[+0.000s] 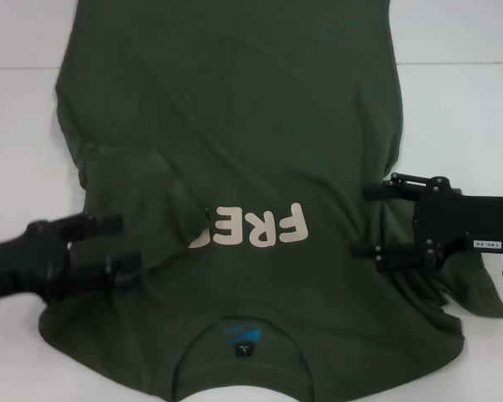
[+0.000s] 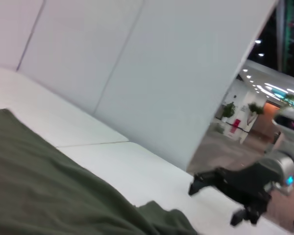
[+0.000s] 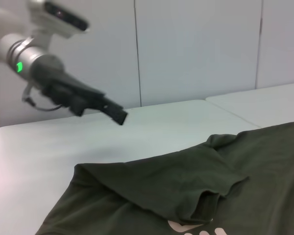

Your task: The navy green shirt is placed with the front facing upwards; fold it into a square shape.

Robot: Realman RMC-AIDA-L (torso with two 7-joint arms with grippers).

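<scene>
A big white table point(image 1: 17, 368) holds the dark olive-green cotton T-shirt point(image 1: 235, 142) with cream "FREE!" letters point(image 1: 250, 228). It lies flat, front up, neck nearest the robot. The sleeve on the robot's left side is already folded in over the chest and hides part of the letters. I think the sleeve-folding step is going on. The black left gripper point(image 1: 121, 244) hangs over that fold, wide open, holding nothing. The black right gripper point(image 1: 370, 222) sits over the other side, also open and empty. Next, it probably needs to pinch the right sleeve and bring it inward.
</scene>
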